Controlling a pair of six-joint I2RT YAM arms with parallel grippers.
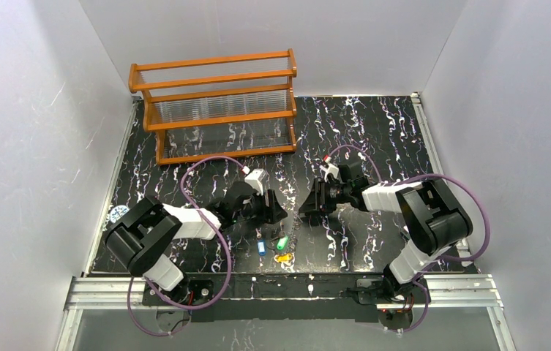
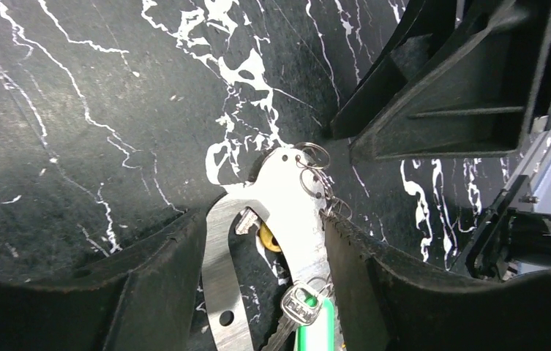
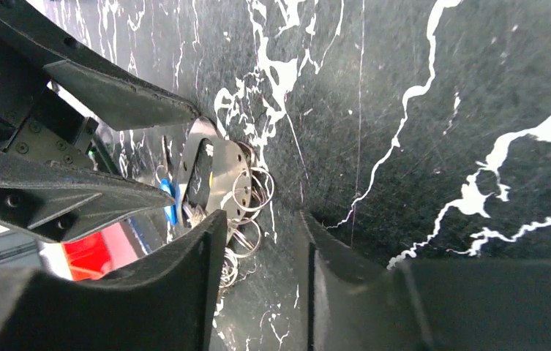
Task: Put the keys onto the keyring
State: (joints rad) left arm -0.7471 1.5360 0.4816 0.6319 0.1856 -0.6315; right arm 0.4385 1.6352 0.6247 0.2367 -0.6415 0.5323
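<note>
Two robot arms meet at the middle of a black, white-veined worktop (image 1: 375, 131), with an orange wooden rack (image 1: 217, 110) standing at its far edge. The left gripper (image 2: 265, 219) points down at the surface and holds the keyring (image 2: 294, 205), a flat silvery metal plate, between its two fingers. The plate's edges touch the finger on either side.

Several small wire rings (image 2: 315, 156) hang in a cluster from the plate's far end, just in front of the left fingertips. The right gripper (image 3: 261, 219) faces them from the opposite side, close to the left one but apart from it. Its jaws stand partly open, with bare worktop showing in the gap. The rings lie against the inner edge of one of its fingers, and nothing is clamped between the two.

From above, three keys lie loose on the worktop just on the near side of the left gripper. They are a blue key (image 1: 261, 247), a green key (image 1: 282, 241) and a yellow key (image 1: 282, 257), close together but not touching.

In the left wrist view a green key head shows at the bottom between the fingers, beside a silver key blade. A spot of yellow shows past the plate. The silver key is threaded on a ring.
</note>
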